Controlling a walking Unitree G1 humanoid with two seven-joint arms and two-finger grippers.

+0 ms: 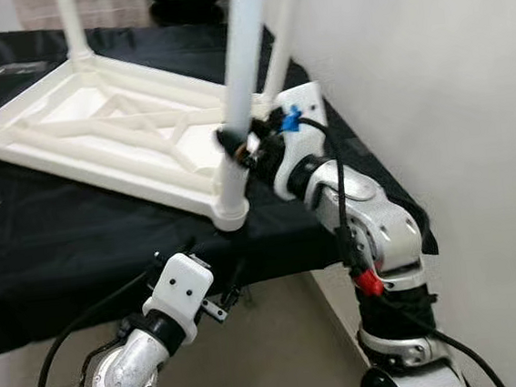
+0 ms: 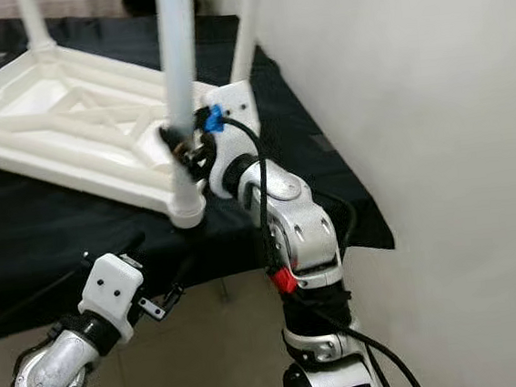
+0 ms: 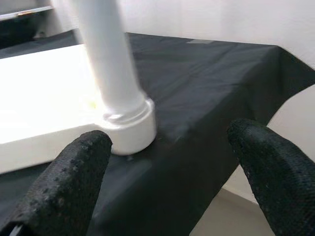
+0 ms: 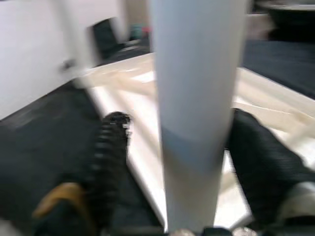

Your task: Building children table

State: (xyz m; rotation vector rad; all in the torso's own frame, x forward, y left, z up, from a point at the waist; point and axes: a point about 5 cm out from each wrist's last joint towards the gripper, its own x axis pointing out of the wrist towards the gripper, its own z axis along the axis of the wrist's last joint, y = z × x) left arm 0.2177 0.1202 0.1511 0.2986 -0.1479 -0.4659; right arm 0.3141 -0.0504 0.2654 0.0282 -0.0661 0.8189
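A white children's table (image 1: pixel 96 127) lies upside down on a black-covered tabletop (image 1: pixel 63 258). Its near-corner leg (image 1: pixel 240 58) stands upright in a round socket (image 1: pixel 231 216) close to the tabletop's front edge. My right gripper (image 1: pixel 238 145) straddles that leg low down. In the right wrist view the leg (image 4: pixel 197 98) fills the space between the fingers (image 4: pixel 110 147), with a gap on one side, so the gripper is open. My left gripper (image 3: pixel 170 137) is open with nothing in it. It hangs a little higher than the front edge, pointing nearly level toward the socket (image 3: pixel 130 130).
A white wall (image 1: pixel 429 67) runs close along the right side, by my right arm. The black cloth drapes over the tabletop's right corner (image 1: pixel 396 208). Two more table legs (image 1: pixel 73 28) rise at the back. Pale floor (image 1: pixel 274 357) lies below the edge.
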